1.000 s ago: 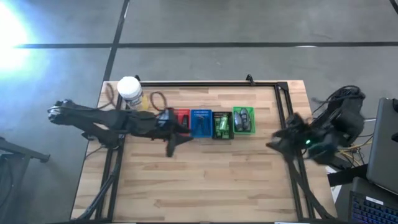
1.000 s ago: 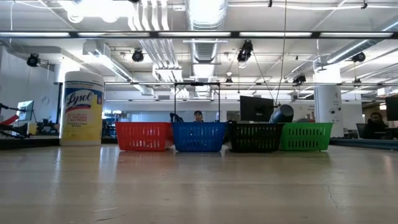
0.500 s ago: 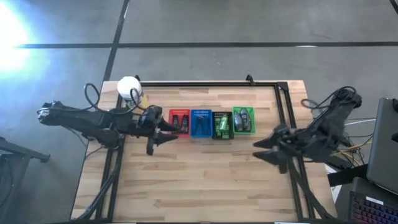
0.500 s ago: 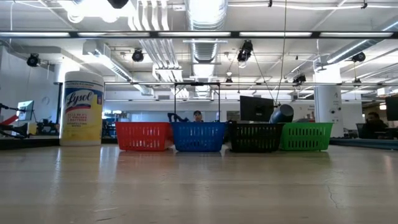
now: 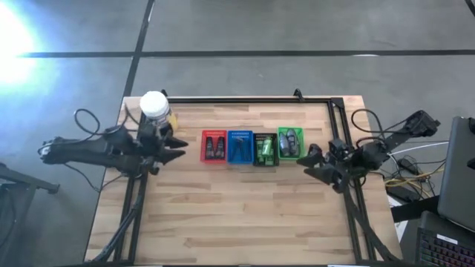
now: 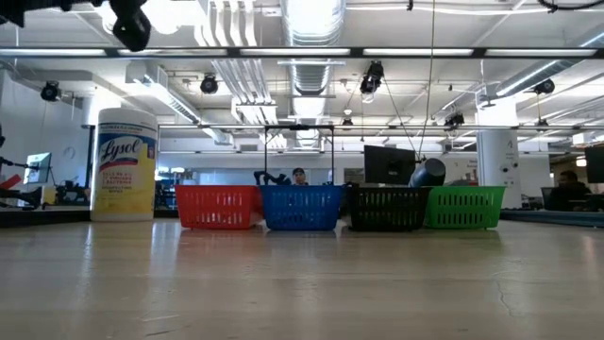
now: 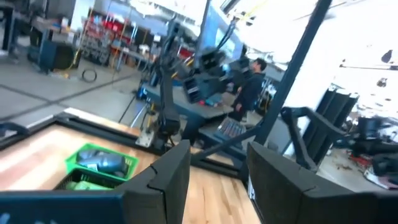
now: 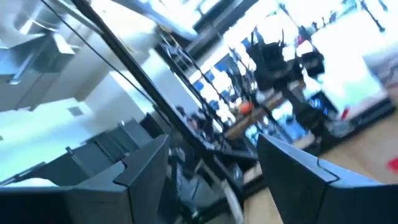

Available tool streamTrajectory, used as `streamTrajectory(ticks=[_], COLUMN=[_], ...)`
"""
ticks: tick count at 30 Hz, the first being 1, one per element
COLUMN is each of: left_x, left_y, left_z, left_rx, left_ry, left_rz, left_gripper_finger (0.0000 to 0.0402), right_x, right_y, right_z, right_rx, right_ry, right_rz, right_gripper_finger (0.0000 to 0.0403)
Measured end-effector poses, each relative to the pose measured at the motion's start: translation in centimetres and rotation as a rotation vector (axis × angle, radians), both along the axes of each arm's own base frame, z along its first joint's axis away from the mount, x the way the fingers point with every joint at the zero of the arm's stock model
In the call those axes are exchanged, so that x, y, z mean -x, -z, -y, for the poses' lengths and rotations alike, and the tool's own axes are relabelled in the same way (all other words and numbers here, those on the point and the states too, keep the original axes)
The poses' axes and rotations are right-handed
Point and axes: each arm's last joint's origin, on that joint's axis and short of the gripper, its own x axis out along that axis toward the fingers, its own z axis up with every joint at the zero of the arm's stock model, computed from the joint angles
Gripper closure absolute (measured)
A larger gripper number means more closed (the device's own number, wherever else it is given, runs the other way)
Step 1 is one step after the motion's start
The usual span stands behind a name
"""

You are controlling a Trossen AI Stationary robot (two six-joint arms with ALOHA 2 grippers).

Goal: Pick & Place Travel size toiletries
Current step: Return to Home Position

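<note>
High view tells me the toiletries (image 5: 264, 150) lie in the blue basket (image 5: 240, 133) and the three other baskets (image 5: 291, 130) flanking it, so I judge the left pincer (image 5: 179, 148) and right pincer (image 5: 309, 162), both empty with fingers apart, hang clear either side of it for parking.

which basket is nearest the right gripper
The green basket, at the row's right end; the right gripper hovers beside it; the red basket, blue basket and black basket lie farther left.

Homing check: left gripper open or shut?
Open: the left wrist view shows the left gripper with fingers apart, nothing between them. The right gripper, near the green basket, is open too.
</note>
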Motion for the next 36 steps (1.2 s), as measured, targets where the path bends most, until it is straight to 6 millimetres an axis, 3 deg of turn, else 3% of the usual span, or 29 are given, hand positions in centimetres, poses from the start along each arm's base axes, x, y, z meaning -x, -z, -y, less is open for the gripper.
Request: streamTrajectory(ticks=[12,15,19,22,27,36], left_x=[5.9,6.0,5.9,5.9,6.1,5.8], left_y=[2.9,3.4,3.2,3.2,3.2,3.3], left_z=[-0.1,-0.1,-0.1,-0.2,-0.3,-0.4], left_rx=[-0.013,-0.011,0.035,0.033,0.039,0.047], left_ry=[0.048,0.051,0.031,0.027,-0.036,-0.053], left_rz=[0.113,0.019,-0.06,-0.057,-0.048,-0.061], left_gripper_finger=[0.0238,0.0238,0.0238,0.0238,0.0238,0.0238], right_x=[4.0,4.9,5.9,6.2,6.9,7.8], right_y=[5.2,6.9,9.3,10.8,10.6,10.4], right_z=[2.6,3.2,3.9,3.7,3.4,3.6], right_rx=[0.096,0.079,-0.102,-0.065,0.065,0.348], right_ry=[0.051,0.085,0.065,-0.033,-0.213,-0.192], right_rz=[0.045,0.042,0.047,0.077,0.162,0.294], right_gripper_finger=[0.0177,0.017,0.0158,0.0147,0.013,0.01])
